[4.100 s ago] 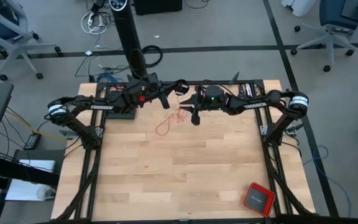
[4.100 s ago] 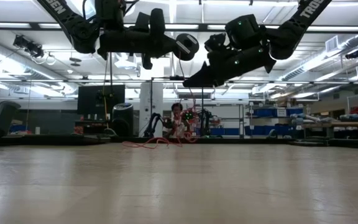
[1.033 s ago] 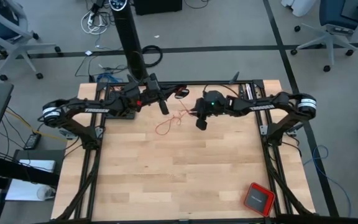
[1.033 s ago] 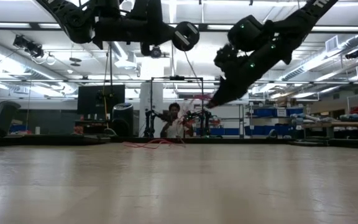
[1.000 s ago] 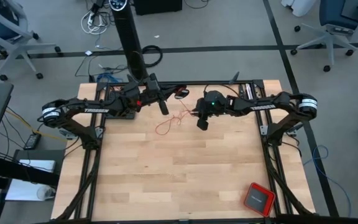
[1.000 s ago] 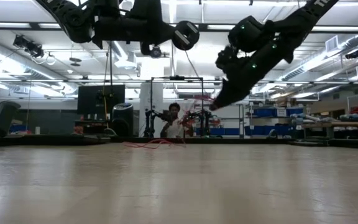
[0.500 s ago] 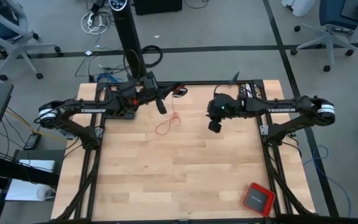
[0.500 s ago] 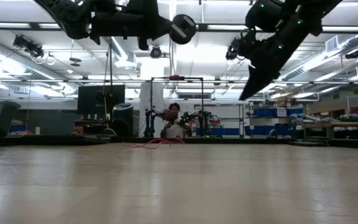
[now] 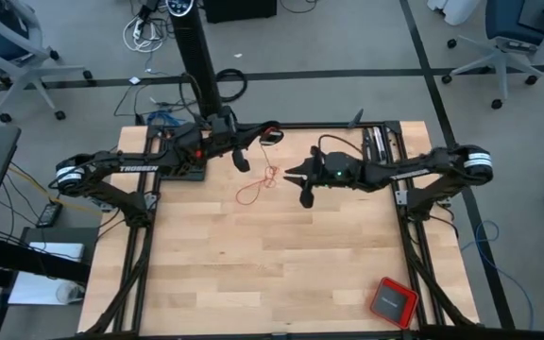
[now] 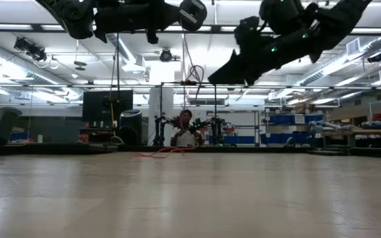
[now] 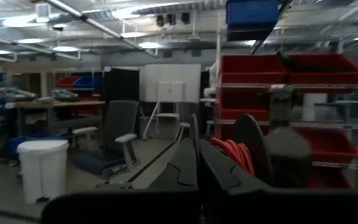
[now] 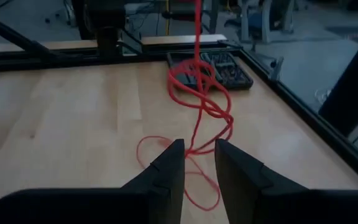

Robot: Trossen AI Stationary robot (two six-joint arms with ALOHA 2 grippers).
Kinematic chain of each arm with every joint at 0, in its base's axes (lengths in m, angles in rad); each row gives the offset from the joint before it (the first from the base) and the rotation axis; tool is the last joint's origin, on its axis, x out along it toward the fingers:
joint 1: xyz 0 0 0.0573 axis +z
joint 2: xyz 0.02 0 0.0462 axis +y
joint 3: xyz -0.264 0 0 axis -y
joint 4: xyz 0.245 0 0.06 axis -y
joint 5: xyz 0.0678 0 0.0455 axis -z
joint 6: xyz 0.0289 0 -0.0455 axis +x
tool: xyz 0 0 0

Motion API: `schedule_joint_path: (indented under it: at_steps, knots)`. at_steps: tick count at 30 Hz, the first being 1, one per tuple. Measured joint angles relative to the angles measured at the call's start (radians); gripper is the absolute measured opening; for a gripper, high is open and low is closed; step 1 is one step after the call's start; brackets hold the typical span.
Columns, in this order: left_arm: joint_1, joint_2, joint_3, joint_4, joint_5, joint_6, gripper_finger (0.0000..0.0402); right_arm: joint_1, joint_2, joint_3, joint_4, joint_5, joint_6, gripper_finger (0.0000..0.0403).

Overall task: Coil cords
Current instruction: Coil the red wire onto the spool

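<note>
**One thin red cord, two hands**

From above: one red cord (image 9: pixel 256 186) lies in loose loops on the wooden worktop (image 9: pixel 272 264), near the back edge. A strand goes up from it to the left hand (image 9: pixel 241 159), which hangs just behind it. The right hand (image 9: pixel 300 184) is beside the loops, off the wood, with its two fingers spread apart and nothing in them. One red box (image 9: pixel 392 301) sits well apart in the near right corner. I count one cord, one box, two hands.

From worktop height: the cord (image 10: pixel 163 153) looks like a flat little tangle far back. A strand (image 10: pixel 186 59) hangs straight down from above. Both hands are up in the air.

From the left wrist: the left hand's fingers (image 11: pixel 185 163) are pressed together, and red loops (image 11: pixel 232 153) bunch right beside them. It seems to pinch the cord.

From the right wrist: the cord (image 12: pixel 197 109) hangs and twists above the wood, between the open fingers (image 12: pixel 166 167).

The cord looks very light, soft and floppy. It will likely slip and tangle. I think the hanging strand above the loops is the best place to take hold.
</note>
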Motion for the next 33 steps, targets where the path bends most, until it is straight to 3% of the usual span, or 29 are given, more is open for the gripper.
schedule_joint_path:
  at_steps: [9,20,33]
  knots:
    - [0.0,0.0,0.0,0.011,-0.011,-0.004,0.0,-0.013,0.187,0.081,0.089,-0.096,0.007,0.0085]
    - [0.001,0.0,0.0,-0.007,-0.123,0.03,0.0,-0.004,0.201,0.083,0.17,-0.209,0.046,0.0084]
    - [0.001,0.001,0.0,-0.008,-0.151,0.051,0.0,0.036,0.203,0.083,0.219,-0.116,0.029,0.0077]
